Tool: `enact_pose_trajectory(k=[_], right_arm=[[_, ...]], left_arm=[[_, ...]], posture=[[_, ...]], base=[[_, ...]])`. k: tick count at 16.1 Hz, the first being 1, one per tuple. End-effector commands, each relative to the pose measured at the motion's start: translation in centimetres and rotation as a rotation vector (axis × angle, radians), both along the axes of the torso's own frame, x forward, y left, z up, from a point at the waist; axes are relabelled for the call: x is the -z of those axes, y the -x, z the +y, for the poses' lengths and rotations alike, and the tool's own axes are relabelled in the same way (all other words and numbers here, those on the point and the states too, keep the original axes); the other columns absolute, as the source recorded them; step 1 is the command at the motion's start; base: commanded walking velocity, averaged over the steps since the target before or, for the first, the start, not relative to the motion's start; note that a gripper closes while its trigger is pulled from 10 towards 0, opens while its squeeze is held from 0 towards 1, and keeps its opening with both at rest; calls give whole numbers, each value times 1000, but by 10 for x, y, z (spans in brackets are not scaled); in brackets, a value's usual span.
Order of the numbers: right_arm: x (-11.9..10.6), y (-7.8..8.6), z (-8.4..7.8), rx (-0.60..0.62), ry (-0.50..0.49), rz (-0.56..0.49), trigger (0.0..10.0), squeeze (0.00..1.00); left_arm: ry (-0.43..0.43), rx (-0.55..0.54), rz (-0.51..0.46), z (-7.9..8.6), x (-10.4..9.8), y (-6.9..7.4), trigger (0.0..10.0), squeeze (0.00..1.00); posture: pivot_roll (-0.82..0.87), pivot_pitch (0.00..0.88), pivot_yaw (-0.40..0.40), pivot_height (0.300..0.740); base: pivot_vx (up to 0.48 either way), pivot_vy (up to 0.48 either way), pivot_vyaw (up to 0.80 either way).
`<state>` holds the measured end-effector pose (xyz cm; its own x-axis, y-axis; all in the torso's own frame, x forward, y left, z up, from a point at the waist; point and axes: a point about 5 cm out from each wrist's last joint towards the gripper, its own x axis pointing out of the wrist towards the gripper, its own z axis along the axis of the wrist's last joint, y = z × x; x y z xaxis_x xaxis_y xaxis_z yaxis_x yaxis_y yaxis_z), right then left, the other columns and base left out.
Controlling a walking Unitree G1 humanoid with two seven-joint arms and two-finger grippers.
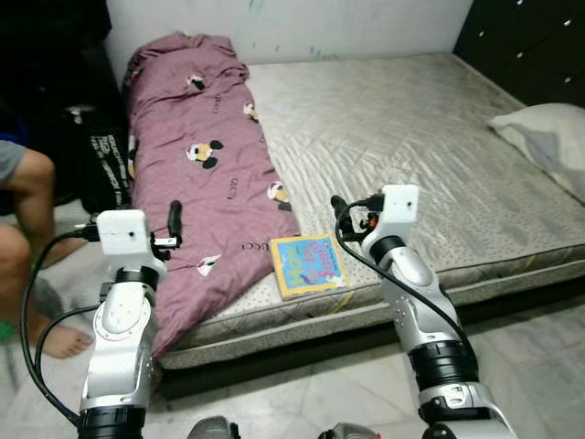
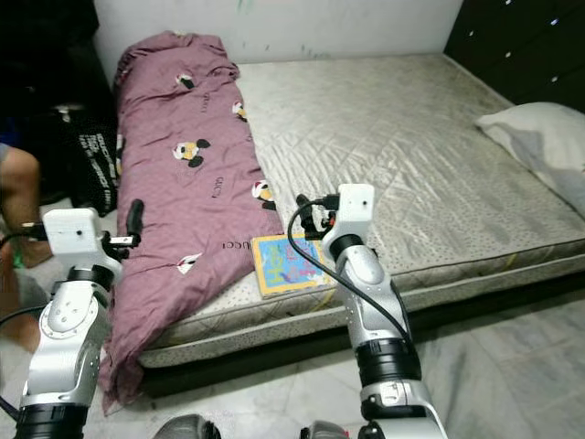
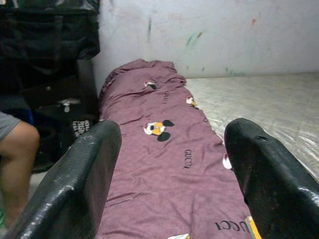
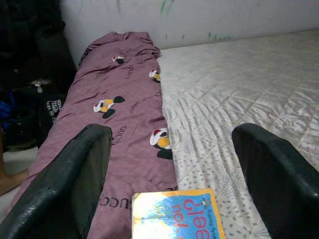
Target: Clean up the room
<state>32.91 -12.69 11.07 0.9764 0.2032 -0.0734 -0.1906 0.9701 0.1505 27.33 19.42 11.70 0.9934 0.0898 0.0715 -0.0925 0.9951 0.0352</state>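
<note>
The robot is standing at the foot of a grey quilted mattress (image 1: pixel 411 137), and little of the tidying is looking done yet. A mauve quilted blanket printed with cartoon mice (image 1: pixel 196 165) is lying bunched along the bed's left side, its end spilling over the edge toward the floor. A bright blue and yellow children's book (image 1: pixel 308 265) is resting near the mattress's front edge, just beside the blanket. The left gripper (image 3: pixel 169 199) is hovering over the blanket, fingers spread wide and holding nothing. The right gripper (image 4: pixel 174 199) is hanging high above the mattress, to the right of the book, fingers wide apart and empty. A grey pillow (image 1: pixel 548 137) is sitting at the right edge. A person's bare legs (image 1: pixel 32 238) are showing at the left.
</note>
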Motion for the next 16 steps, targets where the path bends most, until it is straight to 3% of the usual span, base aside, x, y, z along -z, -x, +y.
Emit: enact_pose_trajectory(k=[1,5,12,16], right_arm=[[-3,-1,-4,21,-2,-7,10000,0],[-3,-1,-4,23,-2,-9,10000,0],[-2,0,-4,22,2,-9,10000,0],[-1,0,-4,24,3,-7,10000,0]], left_arm=[[1,20,-13,-5,-2,-1,10000,0],[1,22,-14,-5,-2,0,10000,0],[1,45,-24,-6,-3,1,10000,0],[0,53,-26,-6,-3,1,10000,0]], posture=[[1,0,-22,740],[1,0,-22,740],[3,0,-18,740],[5,0,-17,740]], base=[[0,0,-800],[0,0,-800],[0,0,0],[291,0,0]])
